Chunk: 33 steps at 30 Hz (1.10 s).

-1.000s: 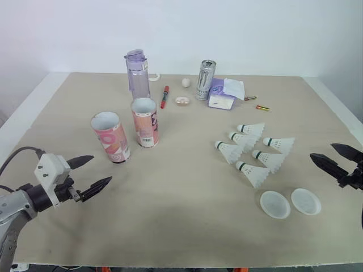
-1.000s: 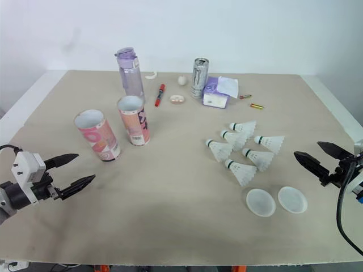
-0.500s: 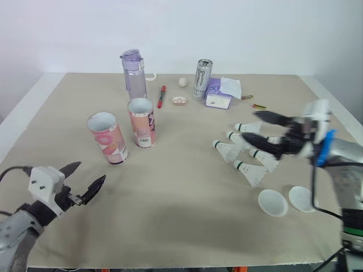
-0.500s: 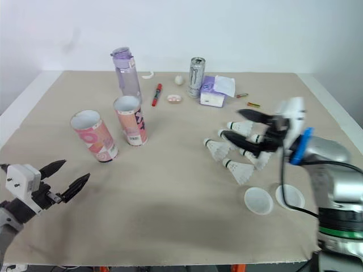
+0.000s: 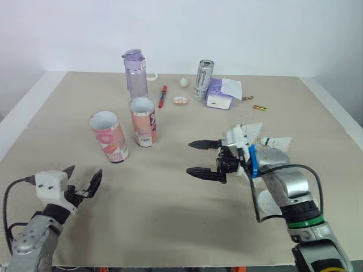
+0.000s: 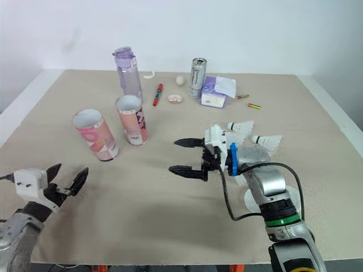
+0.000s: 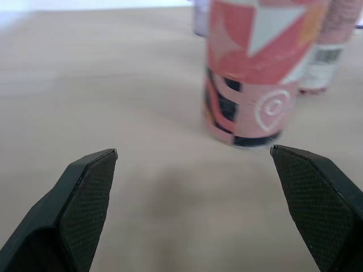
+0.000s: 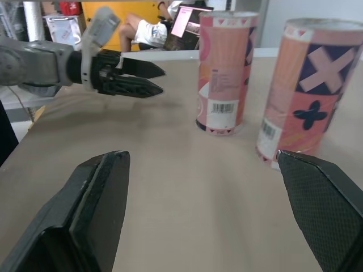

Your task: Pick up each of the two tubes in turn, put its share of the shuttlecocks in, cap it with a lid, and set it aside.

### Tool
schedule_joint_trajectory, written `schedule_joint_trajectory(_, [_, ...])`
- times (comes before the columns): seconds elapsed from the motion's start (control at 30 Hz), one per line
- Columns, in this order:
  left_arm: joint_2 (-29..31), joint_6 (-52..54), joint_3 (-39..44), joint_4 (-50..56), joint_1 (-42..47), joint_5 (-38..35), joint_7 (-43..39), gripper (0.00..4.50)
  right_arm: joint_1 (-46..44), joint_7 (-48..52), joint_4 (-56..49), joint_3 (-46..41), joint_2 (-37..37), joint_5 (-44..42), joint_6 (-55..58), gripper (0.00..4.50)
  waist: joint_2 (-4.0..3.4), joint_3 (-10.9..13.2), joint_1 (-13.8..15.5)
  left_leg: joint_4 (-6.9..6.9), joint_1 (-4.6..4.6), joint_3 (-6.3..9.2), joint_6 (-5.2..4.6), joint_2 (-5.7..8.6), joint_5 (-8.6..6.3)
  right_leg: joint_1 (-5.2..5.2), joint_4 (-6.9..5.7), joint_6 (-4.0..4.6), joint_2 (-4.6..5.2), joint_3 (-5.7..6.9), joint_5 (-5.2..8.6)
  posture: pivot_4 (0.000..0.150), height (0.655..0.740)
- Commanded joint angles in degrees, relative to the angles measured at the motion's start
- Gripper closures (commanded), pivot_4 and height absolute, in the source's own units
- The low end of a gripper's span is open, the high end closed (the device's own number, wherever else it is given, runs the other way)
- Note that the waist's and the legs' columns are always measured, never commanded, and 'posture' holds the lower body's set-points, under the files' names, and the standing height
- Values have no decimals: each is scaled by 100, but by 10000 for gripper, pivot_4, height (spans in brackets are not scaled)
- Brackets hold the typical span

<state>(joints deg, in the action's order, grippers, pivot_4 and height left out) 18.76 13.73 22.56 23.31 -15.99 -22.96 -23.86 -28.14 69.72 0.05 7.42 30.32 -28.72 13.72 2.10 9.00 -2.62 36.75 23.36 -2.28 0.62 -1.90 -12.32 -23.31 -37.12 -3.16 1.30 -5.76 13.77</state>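
Two pink patterned tubes stand upright with open tops at the table's left: one (image 5: 109,136) nearer me, the other (image 5: 143,122) just behind and to its right. My left gripper (image 5: 83,181) is open near the front left edge, short of the nearer tube (image 7: 249,73). My right gripper (image 5: 195,158) is open over the middle of the table, pointing left toward the tubes (image 8: 224,73). White shuttlecocks (image 6: 244,126) lie behind my right arm, partly hidden. A white lid (image 6: 294,192) peeks out beside the forearm.
Along the far side stand a purple bottle (image 5: 136,73), a drink can (image 5: 205,79), a red marker (image 5: 164,96), a purple tissue pack (image 5: 222,94) and small batteries (image 5: 261,107). In the right wrist view a seated person (image 8: 153,28) shows beyond the table.
My right arm has swung left from above the shuttlecocks to the table's middle, still open. My left gripper has shifted a little and turned.
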Motion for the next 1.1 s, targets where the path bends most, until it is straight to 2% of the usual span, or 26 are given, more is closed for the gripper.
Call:
schedule_joint_trajectory(0.03, [259,-182,-162,-413,409,-62,-427,0,-184,49,142,179,-249,249,-334,590,0,0,-2,-1,1,1,1,-7,0,-2,-1,-1,-4,5,-4,1500,7400])
schedule_joint_trajectory(0.23, [563,-145,-482,-984,1007,-17,-913,0,-319,-20,307,171,-395,391,-411,590,0,0,-1,-2,3,2,2,-9,1,-4,-4,4,-4,13,-5,1500,7400])
schedule_joint_trajectory(0.57, [863,-321,-775,-1778,1731,218,-1244,0,-346,-158,316,101,-464,483,-437,590,0,0,-1,-4,3,4,3,-10,1,-4,-5,5,-3,15,-5,1500,7400])
schedule_joint_trajectory(1.1, [985,-986,-980,-3107,2727,400,-1715,0,-353,-285,183,14,-407,452,-300,590,1,0,2,-5,6,8,4,-7,1,-4,-5,3,-1,19,-4,1500,7400])
